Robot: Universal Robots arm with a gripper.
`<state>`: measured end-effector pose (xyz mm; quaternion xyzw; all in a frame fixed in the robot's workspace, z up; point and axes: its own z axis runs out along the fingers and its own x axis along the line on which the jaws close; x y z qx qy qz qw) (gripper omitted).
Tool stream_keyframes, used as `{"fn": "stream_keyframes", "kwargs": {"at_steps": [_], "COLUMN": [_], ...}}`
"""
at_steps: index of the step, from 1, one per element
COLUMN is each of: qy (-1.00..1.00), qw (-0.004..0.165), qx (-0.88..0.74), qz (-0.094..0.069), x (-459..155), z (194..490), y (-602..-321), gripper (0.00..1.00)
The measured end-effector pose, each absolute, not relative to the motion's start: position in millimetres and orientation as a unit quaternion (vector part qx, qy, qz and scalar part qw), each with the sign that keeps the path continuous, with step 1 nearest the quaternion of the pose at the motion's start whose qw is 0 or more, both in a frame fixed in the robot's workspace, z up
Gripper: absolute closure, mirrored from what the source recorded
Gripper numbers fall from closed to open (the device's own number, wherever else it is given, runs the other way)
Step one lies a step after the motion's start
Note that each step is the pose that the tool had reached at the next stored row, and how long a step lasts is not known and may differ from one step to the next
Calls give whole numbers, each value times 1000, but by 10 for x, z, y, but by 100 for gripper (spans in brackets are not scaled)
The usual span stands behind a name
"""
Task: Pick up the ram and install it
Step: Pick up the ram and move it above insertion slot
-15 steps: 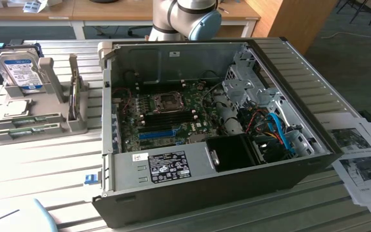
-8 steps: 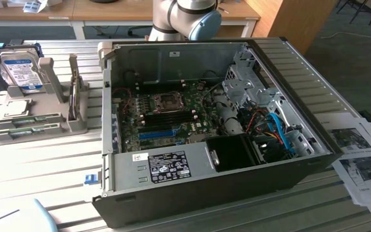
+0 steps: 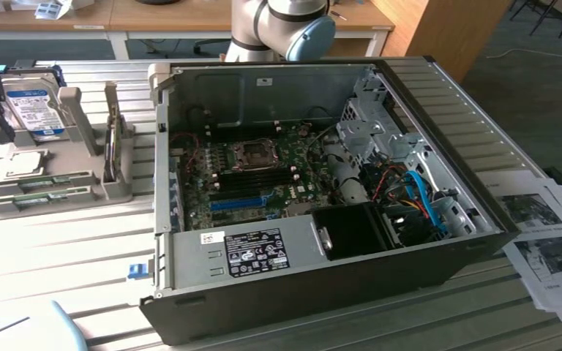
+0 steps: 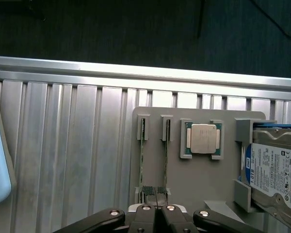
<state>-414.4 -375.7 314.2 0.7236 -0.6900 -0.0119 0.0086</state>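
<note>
**Step in hand:** pick-up, at the approach stage. No ram is lifted and nothing is installed.

**Location of part:** two ram [image 4: 142, 160] sticks stand on edge, side by side, in slots of the grey holder [image 4: 194, 179] on the ribbed table [image 4: 63, 145]. The same holder carries a CPU [image 4: 203, 138] just beside the sticks and a hard drive [image 4: 274, 170] at its far side. In the exterior view the ram [image 3: 45, 181] sits at the exterior view's left, well apart from the open case [image 3: 310, 292] and its board [image 3: 252, 183].

**Gripper:** the gripper [image 4: 154, 191] hangs over the near ends of the two sticks. Its pads are pressed together with nothing between them. It lies between the two sticks and in line with neither.

**Arm pose:** the arm [image 3: 281, 25] has its base joint behind the case. The wrist camera looks straight down on the holder, so the tool is judged to point vertically downward above it.

**Requirement for the next move (judgement):** the jaws must part enough to straddle one stick's thin edge. The tool must centre over that single stick and descend squarely. Clearance is tight, as the neighbouring stick stands close by and could be fouled.
</note>
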Motion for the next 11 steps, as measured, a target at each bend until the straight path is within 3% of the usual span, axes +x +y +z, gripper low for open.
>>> {"fn": "stream_keyframes", "kwargs": {"at_steps": [11], "qy": [-690], "qw": [8], "qx": [724], "qz": [-12], "x": [-4143], "z": [3137], "y": [-3756], "gripper": [91]}}
